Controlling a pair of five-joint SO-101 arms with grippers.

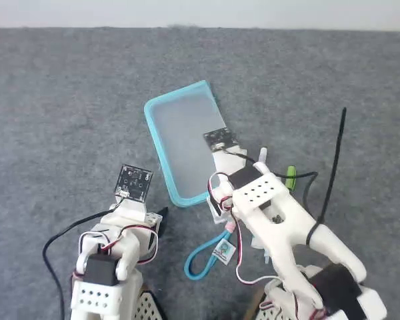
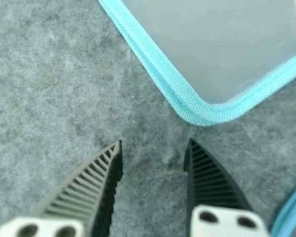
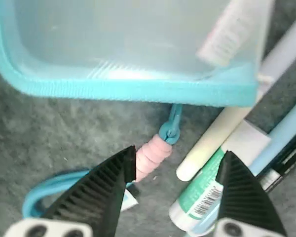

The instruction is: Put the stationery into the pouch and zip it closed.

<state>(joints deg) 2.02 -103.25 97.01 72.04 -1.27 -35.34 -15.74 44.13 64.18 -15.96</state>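
The translucent pouch with teal trim lies flat mid-table. My right gripper is open just off the pouch at its near edge, its jaws either side of the pink zipper pull and a cream pen. Beside them lie a green-and-white pen, a light blue pen and a black one. A white item shows through the pouch wall. My left gripper is open and empty over bare carpet, a little short of the pouch's near corner.
A blue loop strap with a small tag lies on the grey carpet between the arms. A green pen and a thin black cable lie right of the right arm. Open carpet stretches left of and behind the pouch.
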